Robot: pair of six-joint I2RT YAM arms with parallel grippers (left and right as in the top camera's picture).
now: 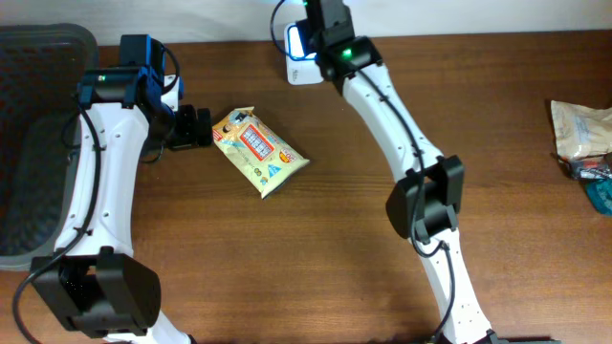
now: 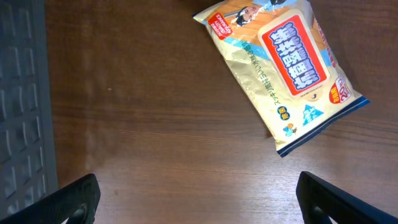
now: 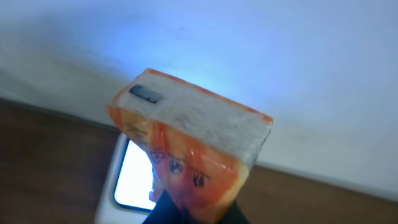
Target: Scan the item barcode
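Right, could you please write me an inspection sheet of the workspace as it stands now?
Surface: brown wooden table, no spills seen.
Job's things: orange packet held up in front of the lit scanner; yellow snack packet lying flat, label up.
Clutter: beige packets at the right edge; grey mesh basket at the left edge.
Grippers: left end effector open, facing the yellow snack packet without gripping it; right end effector shut on the orange packet.
Cables: black cable along the left arm, another on the right arm; no snag seen.
Surroundings: pale wall behind the table.
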